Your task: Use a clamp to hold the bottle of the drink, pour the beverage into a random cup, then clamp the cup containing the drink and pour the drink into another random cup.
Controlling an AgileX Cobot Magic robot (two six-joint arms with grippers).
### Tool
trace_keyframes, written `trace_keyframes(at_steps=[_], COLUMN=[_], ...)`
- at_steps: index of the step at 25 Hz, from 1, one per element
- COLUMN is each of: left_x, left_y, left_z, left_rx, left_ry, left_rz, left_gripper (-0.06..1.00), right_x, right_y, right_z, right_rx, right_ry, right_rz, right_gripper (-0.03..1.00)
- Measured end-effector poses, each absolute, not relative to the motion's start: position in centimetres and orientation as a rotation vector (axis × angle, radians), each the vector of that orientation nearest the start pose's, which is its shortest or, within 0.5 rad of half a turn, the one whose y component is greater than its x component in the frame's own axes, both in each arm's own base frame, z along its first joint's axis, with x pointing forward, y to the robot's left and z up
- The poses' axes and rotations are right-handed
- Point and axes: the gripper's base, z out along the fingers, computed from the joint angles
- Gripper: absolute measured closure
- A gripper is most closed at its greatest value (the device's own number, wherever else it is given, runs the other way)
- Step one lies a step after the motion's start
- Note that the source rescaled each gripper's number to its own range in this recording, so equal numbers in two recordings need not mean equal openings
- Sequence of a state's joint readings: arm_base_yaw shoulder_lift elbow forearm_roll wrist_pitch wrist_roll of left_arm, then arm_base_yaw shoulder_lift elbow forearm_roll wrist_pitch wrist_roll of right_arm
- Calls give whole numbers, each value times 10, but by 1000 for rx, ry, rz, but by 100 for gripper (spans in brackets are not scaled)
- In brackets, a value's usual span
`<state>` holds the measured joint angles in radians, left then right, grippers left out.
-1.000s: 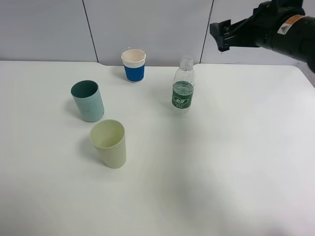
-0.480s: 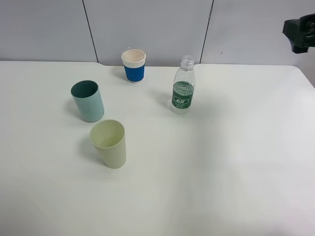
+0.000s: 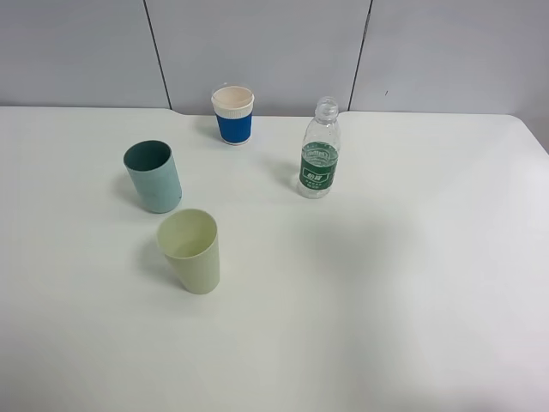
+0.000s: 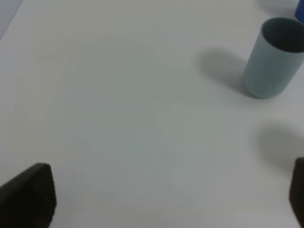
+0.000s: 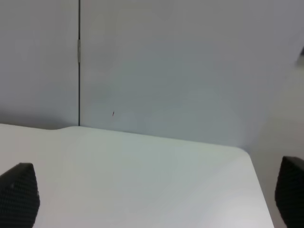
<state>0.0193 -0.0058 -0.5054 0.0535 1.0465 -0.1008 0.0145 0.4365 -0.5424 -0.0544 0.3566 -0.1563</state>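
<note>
The clear bottle [image 3: 319,154] with a green label stands upright and uncapped at the back middle of the table, with clear beverage [image 3: 319,153] inside. A pale yellow-green cup [image 3: 190,249] stands in front of the teal cup [image 3: 154,176] on the left side. Neither arm shows in the exterior high view. In the left wrist view my left gripper [image 4: 164,194] is open over bare table, its dark fingertips [image 4: 28,194] far apart, and the teal cup [image 4: 273,59] stands well ahead of it. My right gripper [image 5: 155,194] is open too, facing the wall and a table corner.
A blue-and-white paper cup [image 3: 233,114] stands at the back, left of the bottle. The white table [image 3: 386,300] ends at a grey panelled wall [image 3: 257,43]. The table's right edge [image 5: 256,175] shows in the right wrist view.
The right arm, which hung high at the back right a second ago, has pulled away to the right and left the exterior view. Bottle and cups stand where they were.
</note>
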Motion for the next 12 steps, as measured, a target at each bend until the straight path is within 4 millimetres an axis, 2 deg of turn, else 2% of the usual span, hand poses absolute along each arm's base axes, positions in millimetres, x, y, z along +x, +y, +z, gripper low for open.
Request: trace_keyframes(at_steps=[6,12], left_x=[-6,-6], left_y=[4,4], left_z=[280,280], left_rx=[-122,-122], left_ry=[2014,2014], left_rz=[13,13], left_gripper=[-6,-6], right_x=[51,19], right_y=[-2,-3], right_z=[326,314], right_rx=[-156,-93], right_ry=[1766,1816], right_rz=[-150,-107], right_gripper=[-3,-3])
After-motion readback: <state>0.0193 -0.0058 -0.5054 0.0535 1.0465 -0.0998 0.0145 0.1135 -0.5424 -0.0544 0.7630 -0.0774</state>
